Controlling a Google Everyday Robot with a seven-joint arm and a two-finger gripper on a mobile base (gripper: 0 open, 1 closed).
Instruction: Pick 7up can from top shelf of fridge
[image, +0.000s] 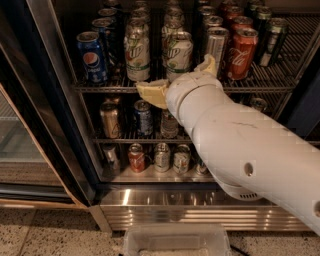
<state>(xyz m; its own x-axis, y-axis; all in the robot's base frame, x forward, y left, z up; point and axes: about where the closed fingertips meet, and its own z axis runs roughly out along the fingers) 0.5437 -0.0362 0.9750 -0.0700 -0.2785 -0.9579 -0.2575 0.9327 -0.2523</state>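
Filling nearly the whole view, the fridge (200, 212): dark frame, ribbed steel panel at the foot, wire racks loaded with cans. Crossing it from the lower right, a thick white arm (240, 145), rising to the front edge of the top shelf (290, 82). At the end of that arm, the gripper (175, 75), spread wide: one cream finger (152, 92) jutting left in front of the shelf's front bar, the other (210, 65) pointing up at the right. Between those two fingers, at the very front of the top shelf, the 7up can (178, 52), upright, its lower part hidden by the wrist; cannot tell whether either finger touches it. Just left of it, a second 7up can (136, 57), more alike in rows behind. Further left, near the frame, a blue Pepsi can (91, 57). To the right of the raised finger, a silver can (216, 45), then a red Coca-Cola can (241, 52). Lower down, two more racks of mixed cans (142, 117). Below the steel panel, a clear plastic bin (175, 241) on speckled floor (40, 235)
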